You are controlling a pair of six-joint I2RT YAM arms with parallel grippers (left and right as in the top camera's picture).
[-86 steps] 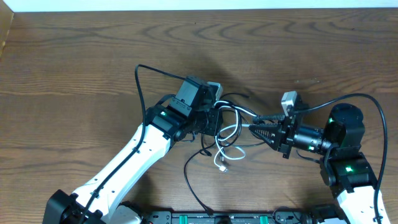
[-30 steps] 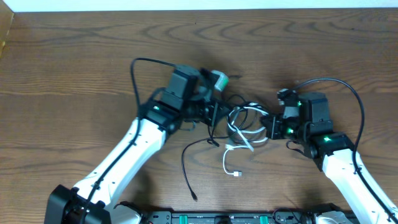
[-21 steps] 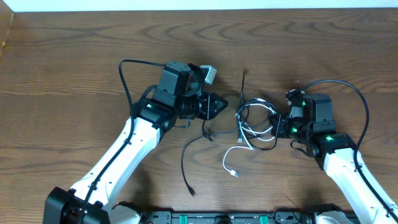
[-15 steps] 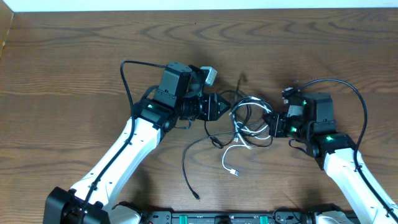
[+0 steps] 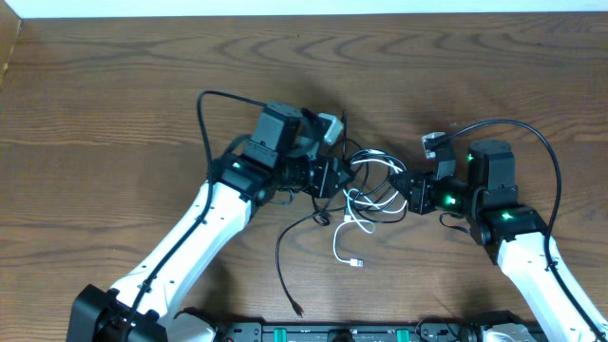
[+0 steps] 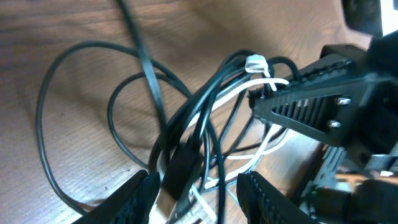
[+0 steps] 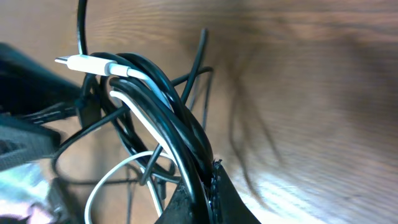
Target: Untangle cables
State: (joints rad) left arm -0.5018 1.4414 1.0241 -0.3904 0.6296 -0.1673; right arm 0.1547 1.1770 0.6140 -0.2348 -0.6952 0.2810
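The cables lie as a tangle of black loops and one white cord mid-table between my arms. My right gripper is shut on a bundle of black cords, pinched at the jaw tips; a white plug sticks out left of the bundle. My left gripper sits at the tangle's left side, open. A black plug and thin black cords lie between the left gripper's spread jaws, unpinched. The white cord trails toward the front, and its plug end rests on the wood.
One black cord tail runs from the tangle toward the front edge. Thick arm wires arch over each arm. The base rail lines the front, and the table's far edge is at the top.
My left gripper opened, let go of the cords, drew back left, then returned to the tangle. My right gripper shut on the bundle and moved lower.
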